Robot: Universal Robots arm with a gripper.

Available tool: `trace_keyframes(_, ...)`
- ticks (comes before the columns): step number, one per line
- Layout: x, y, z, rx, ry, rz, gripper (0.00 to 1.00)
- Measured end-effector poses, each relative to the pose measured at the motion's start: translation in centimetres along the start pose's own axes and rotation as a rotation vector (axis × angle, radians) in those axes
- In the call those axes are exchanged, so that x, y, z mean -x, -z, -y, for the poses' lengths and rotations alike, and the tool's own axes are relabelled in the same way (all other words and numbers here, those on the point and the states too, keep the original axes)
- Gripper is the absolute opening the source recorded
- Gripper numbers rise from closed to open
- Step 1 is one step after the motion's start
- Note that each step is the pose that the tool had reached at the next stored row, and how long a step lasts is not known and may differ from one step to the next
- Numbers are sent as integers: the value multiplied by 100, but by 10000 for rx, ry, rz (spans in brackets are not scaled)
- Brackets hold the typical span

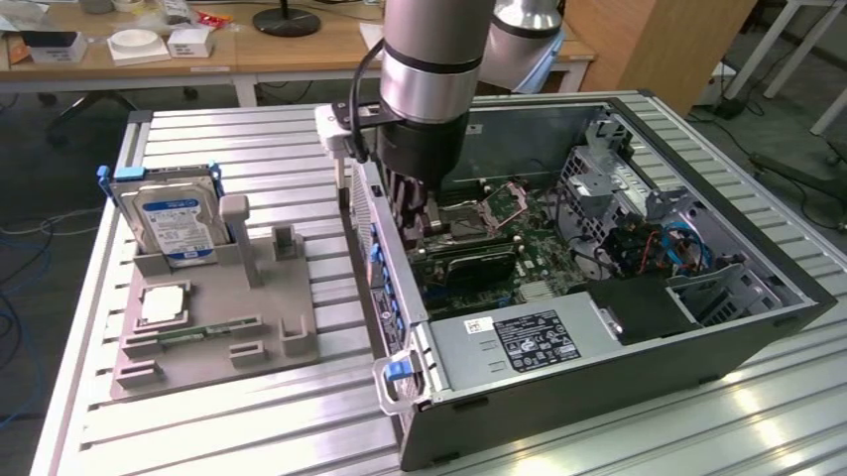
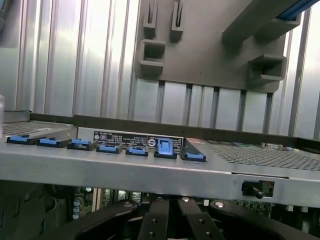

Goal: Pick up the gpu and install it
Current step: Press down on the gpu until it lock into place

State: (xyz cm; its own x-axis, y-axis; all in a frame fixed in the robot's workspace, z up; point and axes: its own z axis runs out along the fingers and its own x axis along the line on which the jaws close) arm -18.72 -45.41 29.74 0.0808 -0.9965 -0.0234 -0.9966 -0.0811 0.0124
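The open computer case [image 1: 741, 342] lies on its side on the ribbed metal table [image 1: 252, 134]. Inside it sit the green motherboard [image 1: 530, 243], the CPU socket [image 1: 506, 201], a grey power supply [image 1: 523, 342] with a black label near the front edge, and a bundle of blue and orange cables [image 1: 662, 248] toward the exterior view's right.

The gripper [image 1: 426, 228] reaches down into the case close to its rear wall, and its fingers [image 2: 160, 220] are pressed together. The gpu [image 1: 463, 260] stands on its edge in the motherboard just under the gripper, a dark card along the slots; the fingers do not clamp it. In the wrist view, a row of blue slot clips [image 2: 112, 147] sits on the case's rear wall.

On the exterior view's left, the grey holder tray [image 1: 218, 337] carries the hard drive [image 1: 173, 223] upright in its stand, a CPU chip [image 1: 162, 302] lying flat, and a narrow memory stick [image 1: 205, 332] lying in its groove.
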Motion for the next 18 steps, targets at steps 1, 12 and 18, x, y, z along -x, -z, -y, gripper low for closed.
trace_keyframes(1, 0, -1, 0, -6, 0, 1, 10)
trace_keyframes(12, -1, 112, 57, -16, -2, 21, 10)
trace_keyframes(18, -12, 96, 189, -37, 4, 73, 10)
